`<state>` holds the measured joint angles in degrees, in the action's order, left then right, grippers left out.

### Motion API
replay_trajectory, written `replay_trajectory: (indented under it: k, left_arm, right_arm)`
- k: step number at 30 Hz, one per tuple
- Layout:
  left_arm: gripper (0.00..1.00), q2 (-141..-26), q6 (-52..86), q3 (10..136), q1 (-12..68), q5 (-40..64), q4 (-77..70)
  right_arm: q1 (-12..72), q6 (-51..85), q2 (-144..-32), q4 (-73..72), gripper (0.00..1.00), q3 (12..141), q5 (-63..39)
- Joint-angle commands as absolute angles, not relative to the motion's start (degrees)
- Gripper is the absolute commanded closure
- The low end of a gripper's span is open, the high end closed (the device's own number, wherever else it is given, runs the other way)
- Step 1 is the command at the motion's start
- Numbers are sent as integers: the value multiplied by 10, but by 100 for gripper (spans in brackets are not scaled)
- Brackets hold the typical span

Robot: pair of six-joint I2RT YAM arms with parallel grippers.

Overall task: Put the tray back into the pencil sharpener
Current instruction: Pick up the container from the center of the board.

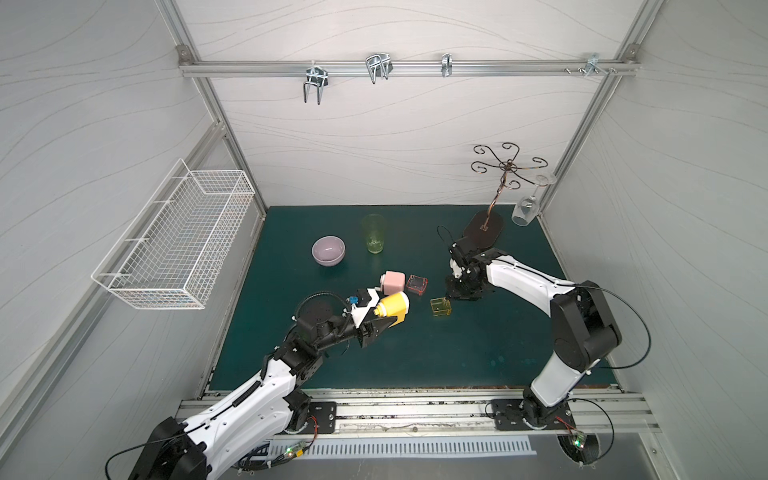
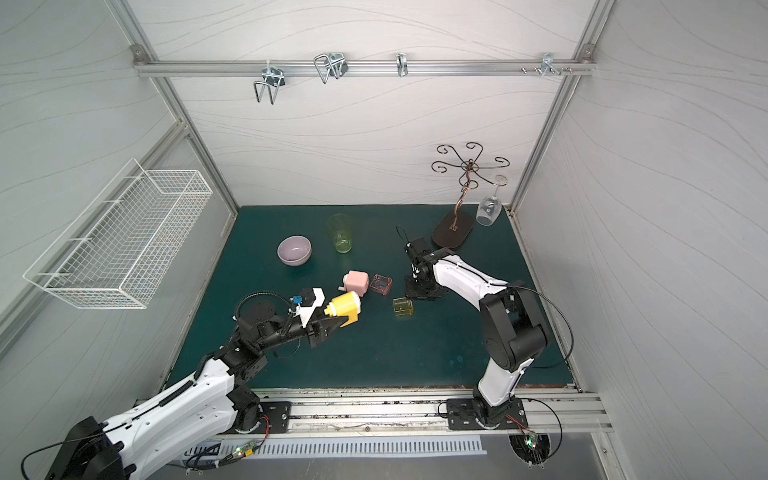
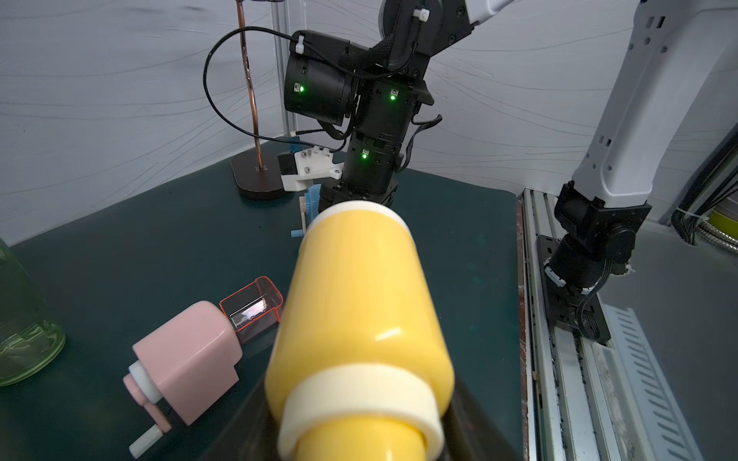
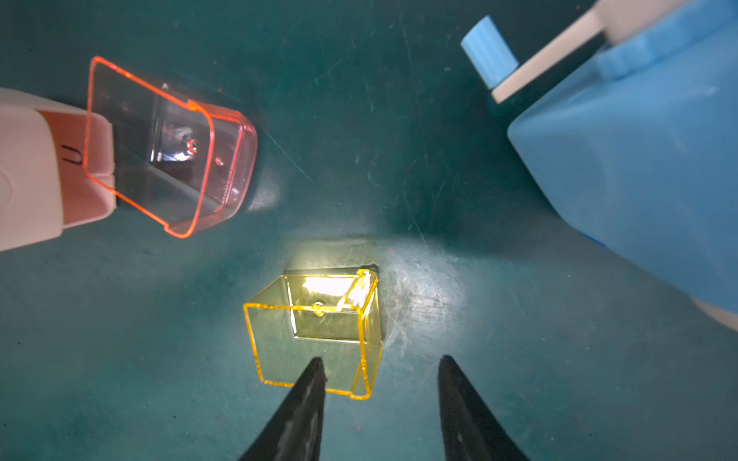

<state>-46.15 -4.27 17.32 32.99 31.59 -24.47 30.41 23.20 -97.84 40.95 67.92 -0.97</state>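
My left gripper (image 1: 387, 318) (image 2: 337, 321) is shut on the yellow pencil sharpener (image 1: 395, 305) (image 2: 345, 305) (image 3: 359, 299) and holds it tilted above the green mat. Its clear yellow tray (image 1: 441, 307) (image 2: 403, 306) (image 4: 315, 335) lies on the mat to the right, apart from it. My right gripper (image 1: 450, 296) (image 2: 411, 296) (image 4: 381, 361) points down at the tray, open. One fingertip (image 4: 317, 365) is over the tray's inside. The other stands outside its side wall, so the jaws straddle that wall.
A pink sharpener (image 1: 393, 281) (image 3: 187, 359) lies beside a clear red tray (image 1: 417, 284) (image 4: 167, 147). A blue sharpener (image 4: 639, 159) lies close by my right gripper. Behind are a purple bowl (image 1: 328, 250), a green glass (image 1: 375, 235), and a rack's base (image 1: 484, 228) with a hanging wine glass (image 1: 525, 210).
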Motion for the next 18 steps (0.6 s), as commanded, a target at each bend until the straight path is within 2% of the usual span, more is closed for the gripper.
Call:
replay_trajectory:
  k: [1,6,12,18]
  left_arm:
    - [100,-458,-40,193,328,312,-295]
    - [100,-469,-32,192,327,309,-314]
    - [100,-470,-30,195,328,311,-314]
    - [100,-470,-32,195,328,309,-313]
  right_arm:
    - [306,238,-997,413,57,676,-32]
    - [306,232,-1015,414,71,682,-46]
    - [305,229,-1032,416,76,689,-51]
    - [307,228,-1047,415,86,694,-49]
